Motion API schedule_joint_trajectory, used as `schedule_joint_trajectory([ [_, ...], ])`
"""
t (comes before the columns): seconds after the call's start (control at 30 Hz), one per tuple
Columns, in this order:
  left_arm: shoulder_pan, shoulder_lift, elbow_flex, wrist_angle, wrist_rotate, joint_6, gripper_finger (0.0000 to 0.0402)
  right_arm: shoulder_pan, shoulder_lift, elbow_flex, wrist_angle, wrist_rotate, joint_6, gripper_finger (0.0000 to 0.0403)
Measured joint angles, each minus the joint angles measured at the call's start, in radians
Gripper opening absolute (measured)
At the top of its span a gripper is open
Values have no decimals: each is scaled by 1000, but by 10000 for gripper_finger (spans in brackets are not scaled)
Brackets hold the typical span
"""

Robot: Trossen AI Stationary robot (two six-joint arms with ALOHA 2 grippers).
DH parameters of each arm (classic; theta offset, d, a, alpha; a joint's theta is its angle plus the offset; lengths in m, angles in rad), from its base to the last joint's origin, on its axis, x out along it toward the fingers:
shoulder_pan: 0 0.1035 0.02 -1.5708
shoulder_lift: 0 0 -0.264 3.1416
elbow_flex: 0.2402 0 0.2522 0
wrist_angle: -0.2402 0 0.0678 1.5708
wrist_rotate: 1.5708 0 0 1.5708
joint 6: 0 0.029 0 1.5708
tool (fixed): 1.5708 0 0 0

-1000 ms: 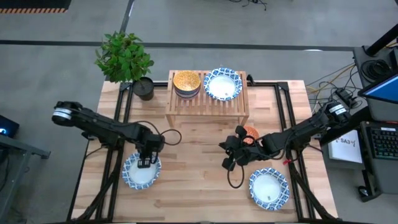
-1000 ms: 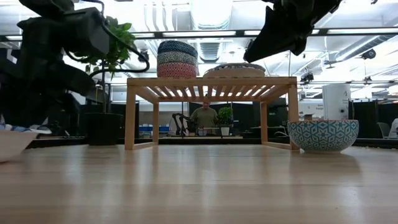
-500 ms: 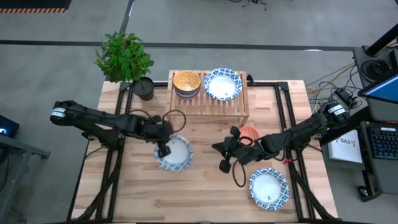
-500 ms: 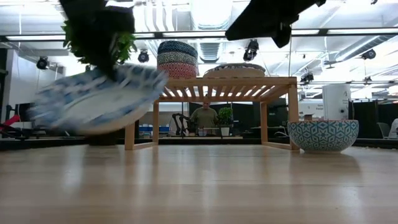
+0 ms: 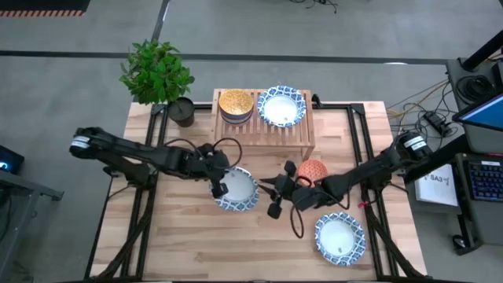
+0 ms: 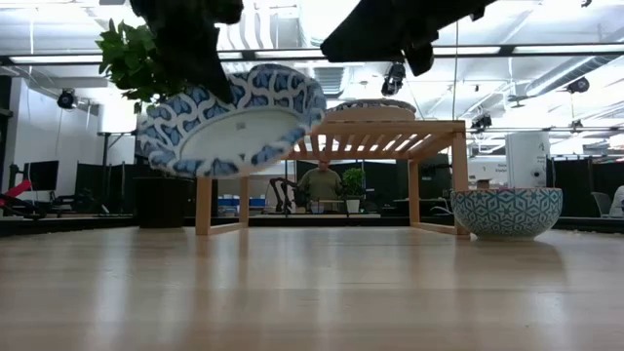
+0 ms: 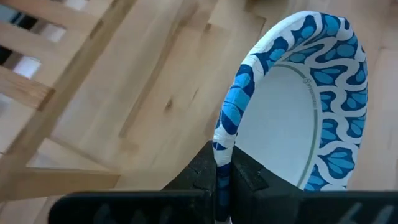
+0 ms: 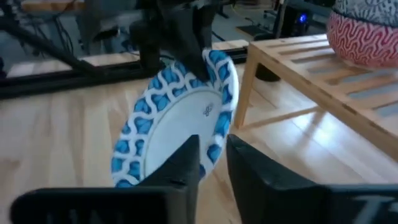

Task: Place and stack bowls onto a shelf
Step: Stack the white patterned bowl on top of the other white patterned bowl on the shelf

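Above the table, a blue-rimmed bowl (image 5: pixel 237 189) is held up in the air and tipped on its side.

The bowl's rim is pinched tight by the left gripper (image 5: pixel 218 187), in front of the shelf (image 5: pixel 263 132) and off the wood. Its white inside is turned partly toward the right gripper (image 5: pixel 273 197), and it is tilted, with one edge higher than the other. The right gripper is kept just beside the bowl, with its fingers (image 8: pixel 180 167) set a little apart and nothing between them. On the shelf, a stack of small bowls (image 5: pixel 236 106) and one wide bowl (image 5: pixel 281 106) are seen. An orange bowl (image 5: pixel 313 170) and another wide bowl (image 5: pixel 339 238) are left on the table (image 5: pixel 181 244).
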Motion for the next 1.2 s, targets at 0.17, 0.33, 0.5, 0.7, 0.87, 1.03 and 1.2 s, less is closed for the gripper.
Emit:
schedule_joint_trajectory([
  [0.17, -2, 41, 0, 14, -11, -20, 0, -12, 0, 0, -2, 1, 73, 145],
  [0.33, -2, 69, -1, 52, -26, -25, 0, -31, 1, 0, -24, -1, 105, 197],
  [0.5, -6, 78, -1, 97, -26, -26, 0, -39, 2, 0, -24, -6, 120, 203],
  [0.7, -15, 78, -1, 152, -25, -17, 0, -46, 2, 0, -27, -8, 122, 182],
  [0.87, -22, 78, -1, 211, -25, 2, 0, -47, 2, 0, -27, -44, 122, 151],
  [1.03, -28, 78, -1, 290, -21, 59, 0, -51, 2, 0, -27, -48, 121, 109],
  [1.2, -30, 78, -1, 327, -5, 101, 0, -51, 2, 0, -27, -39, 97, 33],
])
